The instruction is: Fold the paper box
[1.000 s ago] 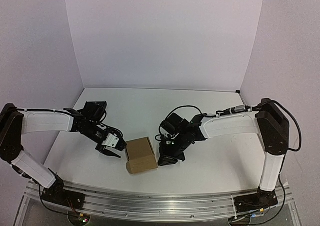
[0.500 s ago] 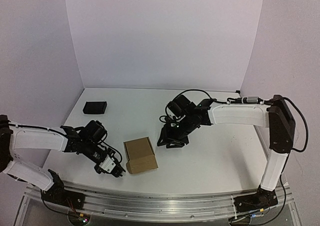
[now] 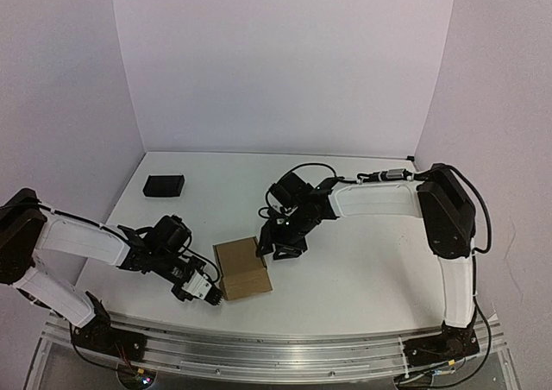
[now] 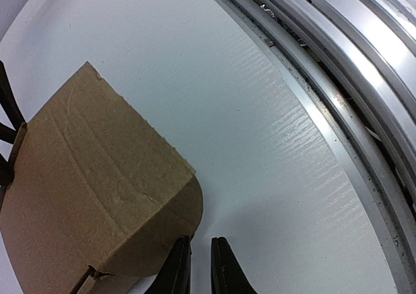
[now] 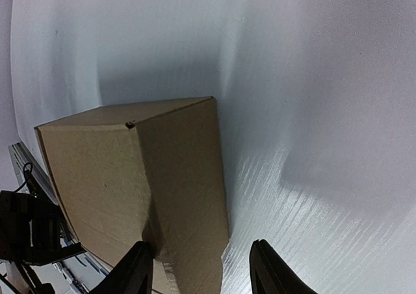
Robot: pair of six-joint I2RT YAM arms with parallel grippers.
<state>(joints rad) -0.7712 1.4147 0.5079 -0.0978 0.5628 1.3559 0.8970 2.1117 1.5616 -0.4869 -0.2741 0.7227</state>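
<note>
The left arm (image 3: 82, 239) reached low across the white tabletop (image 3: 371, 269) from its left side. Farther back on that side lay a small black rectangular block (image 3: 164, 185), well apart from everything else. The left claw (image 3: 207, 291) sat just beside the near left corner of the paper box (image 3: 241, 269). In the left wrist view the claw (image 4: 200, 240) had its two fingers (image 4: 175, 271) drawn almost together, with only a slim gap between them and nothing held there. They sat next to the rounded edge of a side flap on the box (image 4: 97, 196). To the right of it, the grooved metal rail (image 4: 364, 79) ran along the tabletop's near edge.

The brown cardboard box stood not yet folded shut near the front of the tabletop, a little left of centre, between the two claws.

The right claw (image 3: 274, 245) was at the box's far right corner. The right wrist view showed the claw (image 5: 201, 242) with its fingers (image 5: 263, 271) spread wide. A lower corner of the box (image 5: 130, 170) lay between them, and the right-hand finger stood clear of the cardboard. Whether the other finger touched the box could not be told. The right arm (image 3: 388, 198) stretched in from the right side, its upright link rising from the base at the near right corner.
</note>
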